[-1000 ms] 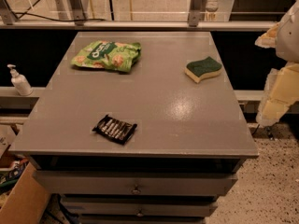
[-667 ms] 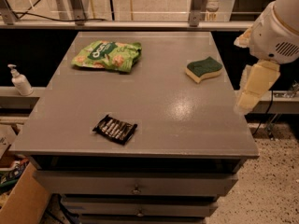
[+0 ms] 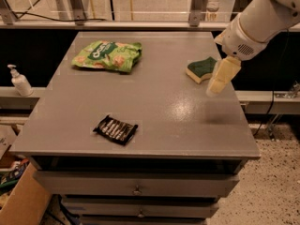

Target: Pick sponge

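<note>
One arm in from rt, gripper [image 3: 222, 77] angled down beside sponge [image 3: 200, 69], jaws' state unclear.

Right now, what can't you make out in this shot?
Camera view:
- Sponge: right end hidden behind the claw, over the table's right side; contact unclear.
- Arm: cut off by the top-right corner.
- Green bag, black packet: print too small to read.
</note>
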